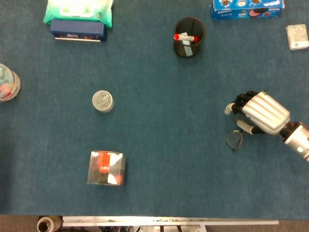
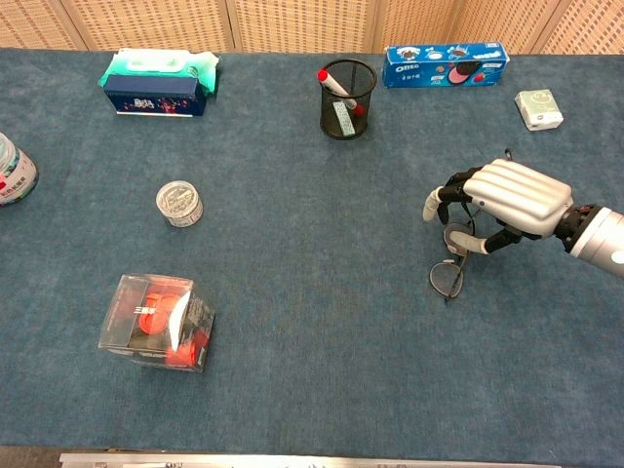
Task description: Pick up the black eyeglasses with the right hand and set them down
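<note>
Now your right hand is at the right of the frame, with its fingers curled down over the glasses. The thumb lies at the upper lens, and the dark fingertips come down just above the frame. Whether they really pinch the glasses or only touch them, you cannot tell from these views. In the head view the hand covers the upper part of the glasses, and only one lens shows below the thumb.

The glasses lie on the blue table, at the right of the middle, with the lower lens free of the hand.

Your left hand is in neither view.

Further away, a mesh cup with a red marker stands at the upper middle. A blue cookie box and a small white pack lie at the upper right. A small tin sits left of the middle, a clear box with red content at the lower left, wipes at the upper left, and a bottle at the left edge.
</note>
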